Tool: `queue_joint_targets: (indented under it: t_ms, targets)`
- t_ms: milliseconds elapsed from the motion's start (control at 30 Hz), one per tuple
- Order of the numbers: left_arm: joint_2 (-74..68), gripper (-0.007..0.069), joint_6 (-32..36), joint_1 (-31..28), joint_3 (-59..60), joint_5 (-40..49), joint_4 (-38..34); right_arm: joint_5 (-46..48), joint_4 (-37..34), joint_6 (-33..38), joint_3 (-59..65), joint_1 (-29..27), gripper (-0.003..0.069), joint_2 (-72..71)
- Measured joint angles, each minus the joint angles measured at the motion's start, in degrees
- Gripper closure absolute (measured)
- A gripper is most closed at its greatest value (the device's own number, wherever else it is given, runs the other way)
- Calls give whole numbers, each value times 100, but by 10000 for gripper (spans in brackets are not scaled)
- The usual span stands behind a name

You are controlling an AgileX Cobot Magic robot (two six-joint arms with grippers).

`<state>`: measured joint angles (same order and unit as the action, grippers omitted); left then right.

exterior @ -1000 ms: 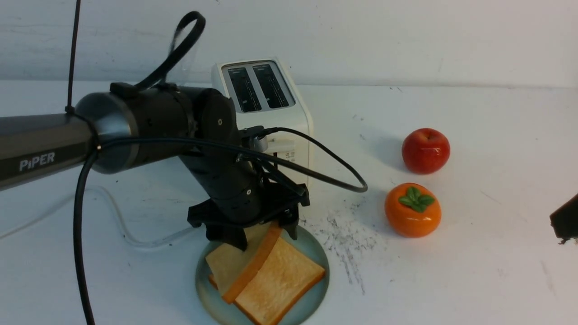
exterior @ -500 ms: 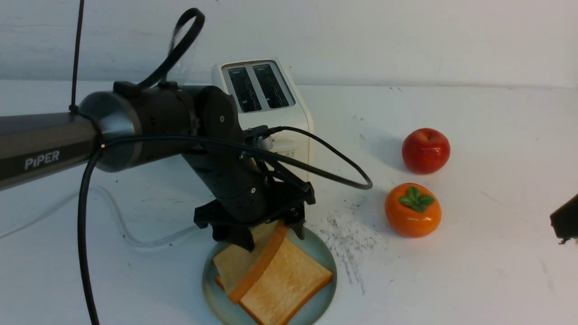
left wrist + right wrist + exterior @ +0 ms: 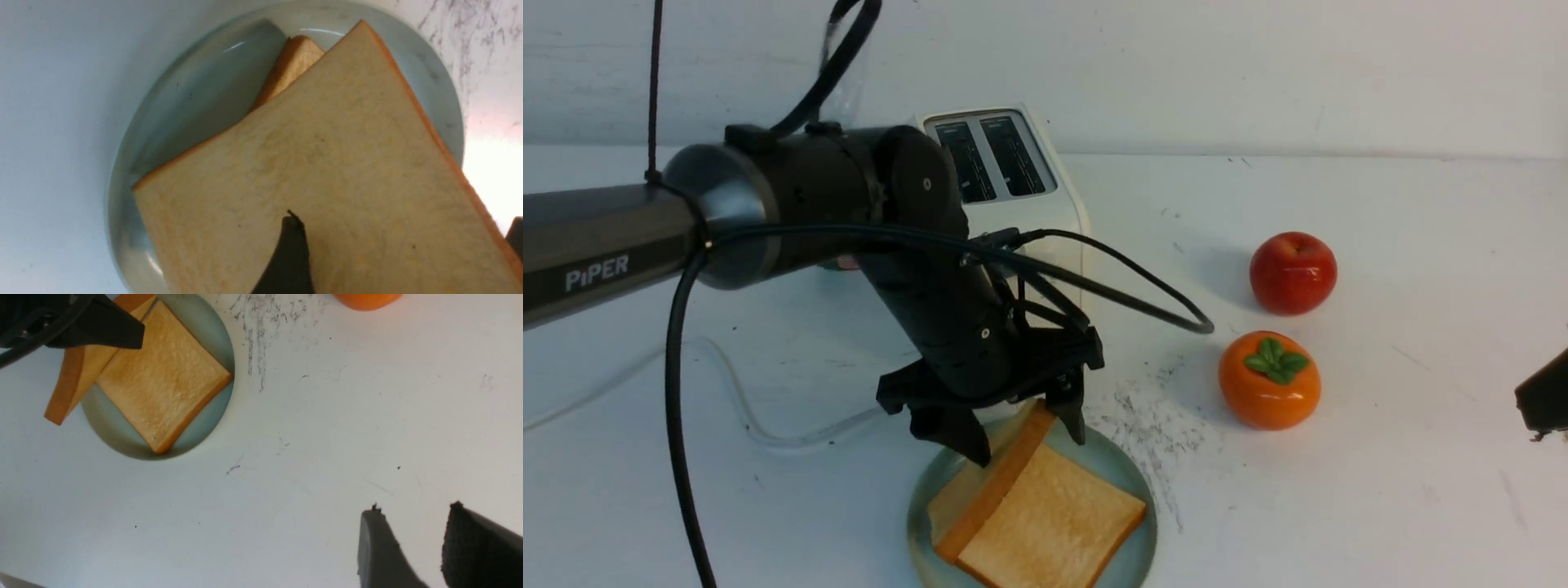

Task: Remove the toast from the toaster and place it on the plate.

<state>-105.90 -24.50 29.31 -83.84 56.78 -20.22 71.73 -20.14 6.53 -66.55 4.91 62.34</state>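
White toaster, blue-green plate, golden toast, red apple

White tabletop — dark scuff marks near its middle — against a plain white wall

Robot lab bench: scuffed white table, bare wall, PiPER-branded arm

2 toast slices on pale plate
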Motion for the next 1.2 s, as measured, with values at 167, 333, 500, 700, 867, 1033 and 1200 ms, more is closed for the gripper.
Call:
queue_joint_targets:
  t_ms: [167, 333, 500, 700, 867, 1033, 1200]
  targets:
    - [0, 22, 0, 0, -454, 159, 114, 0, 0, 0, 0, 0, 419, 0]
    - [-6, 34, 0, 0, -469, 233, 243, 0, 0, 0, 0, 0, 419, 0]
    - [-17, 61, -2, -6, -589, 354, 263, 0, 0, 0, 0, 0, 419, 0]
    - [-28, 325, 167, -11, -1241, 1012, 263, 0, -29, 166, 0, 0, 464, -36]
    - [-21, 609, 550, -11, -1737, 1300, 263, 0, -107, 214, 11, 0, 564, -398]
    - [-5, 638, 832, -11, -1976, 1343, 244, 0, -59, 23, 35, 0, 676, -1535]
    - [-5, 638, 897, -11, -1976, 1345, 244, -45, -21, -57, 507, 0, 677, -2954]
